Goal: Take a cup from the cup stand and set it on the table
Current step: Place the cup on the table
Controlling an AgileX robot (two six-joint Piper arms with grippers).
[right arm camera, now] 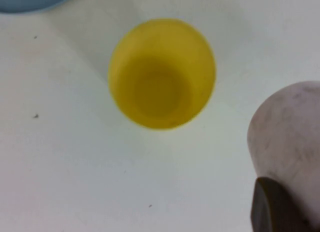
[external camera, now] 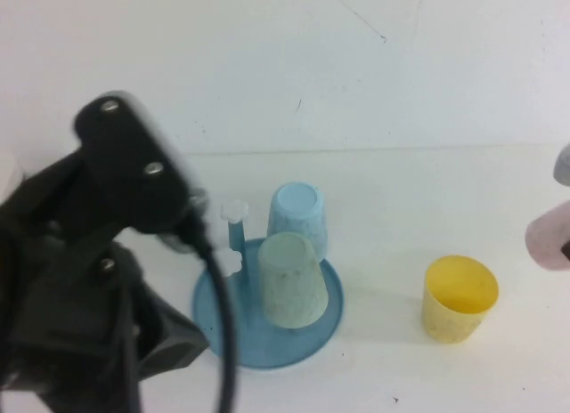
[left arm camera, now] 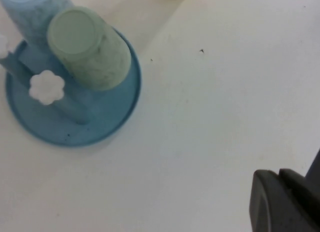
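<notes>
Two cups sit upside down on the cup stand (external camera: 267,346): a green cup (external camera: 292,279) and a blue cup (external camera: 297,215). Right gripper (right arm camera: 280,212), at the tabletop's (external camera: 401,182) right edge, pinches the pink cup (external camera: 550,237) beside the upright yellow cup (external camera: 459,297). Left gripper (left arm camera: 287,202) hovers near the stand, jaws pressed together.

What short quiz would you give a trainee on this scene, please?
1. How many cups sit on the stand?
2. True or false: the yellow cup lies on its side.
3. Which holds the pink cup: the left gripper near the stand, or the right gripper at the table's right side?
Key: 1. Two, a blue cup and a green cup. 2. False, upright. 3. Right; the left is shut, empty.
</notes>
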